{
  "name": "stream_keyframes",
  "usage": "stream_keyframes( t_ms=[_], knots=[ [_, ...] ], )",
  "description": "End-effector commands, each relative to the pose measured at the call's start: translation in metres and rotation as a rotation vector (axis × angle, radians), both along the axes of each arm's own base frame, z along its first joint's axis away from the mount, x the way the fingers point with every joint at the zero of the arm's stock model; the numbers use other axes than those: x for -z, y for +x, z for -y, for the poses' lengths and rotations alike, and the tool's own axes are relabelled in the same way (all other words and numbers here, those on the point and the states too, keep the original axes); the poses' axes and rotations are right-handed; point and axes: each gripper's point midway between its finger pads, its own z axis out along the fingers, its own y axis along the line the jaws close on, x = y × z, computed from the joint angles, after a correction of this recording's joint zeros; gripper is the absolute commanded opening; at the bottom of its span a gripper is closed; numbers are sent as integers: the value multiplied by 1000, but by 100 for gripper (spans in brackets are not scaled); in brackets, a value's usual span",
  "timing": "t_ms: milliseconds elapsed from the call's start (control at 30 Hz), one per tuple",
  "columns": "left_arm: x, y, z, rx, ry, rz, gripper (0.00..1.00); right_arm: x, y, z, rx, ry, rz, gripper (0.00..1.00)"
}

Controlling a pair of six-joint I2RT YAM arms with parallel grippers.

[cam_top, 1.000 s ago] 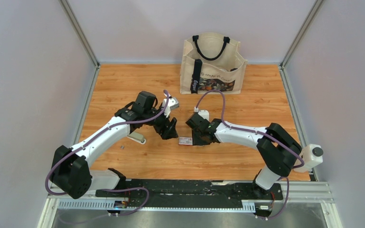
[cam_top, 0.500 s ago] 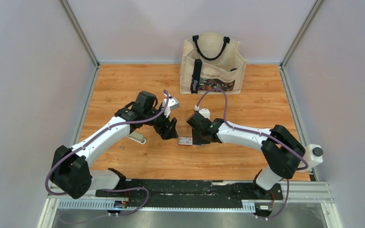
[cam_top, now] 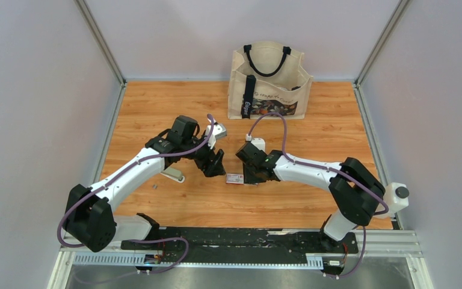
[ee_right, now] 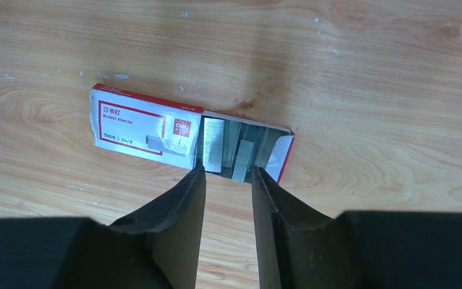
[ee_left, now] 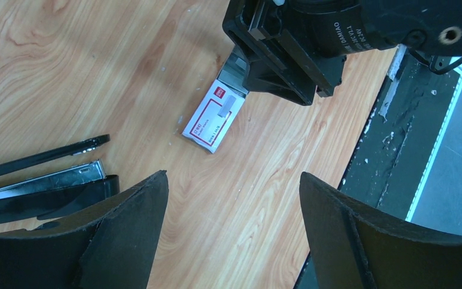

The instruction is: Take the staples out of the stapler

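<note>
Short silvery-grey metal staples (ee_right: pixel 215 144) lie in a slid-open red-and-white cardboard box (ee_right: pixel 138 123) near the middle of the wooden table (cam_top: pixel 325 129). The right pincer (ee_right: pixel 227 176), slightly apart and empty, has its tips at the box's open edge. The left pincer (ee_left: pixel 231 180) gapes wide near the opened black stapler (ee_left: pixel 42 180), with bare wood toward the table's right edge.

Bright, even light from overhead, so the wooden table (cam_top: pixel 156 108) only gets soft faint shadows and no real glare. Top view's sharp all over; in both wrist views the grain is crisp but the black fingers (ee_right: pixel 168 241) along the bottom edge go dark and slightly soft
</note>
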Motion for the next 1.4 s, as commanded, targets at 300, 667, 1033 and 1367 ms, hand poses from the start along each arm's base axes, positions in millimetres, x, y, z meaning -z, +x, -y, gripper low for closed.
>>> stream_keyframes(
  t_ms=[300,667,1033,1367],
  knots=[
    [-8,-1,1,29,-15,46,88,-4,12,-12,-11,23,40,37],
    [-8,-2,0,30,-9,50,88,-6,13,-22,-23,55,36,37],
    [-9,-2,0,29,-12,53,88,-1,12,-26,-30,65,19,36],
    [-6,-1,0,31,-5,50,89,-3,13,-34,-47,81,15,36]
  ],
)
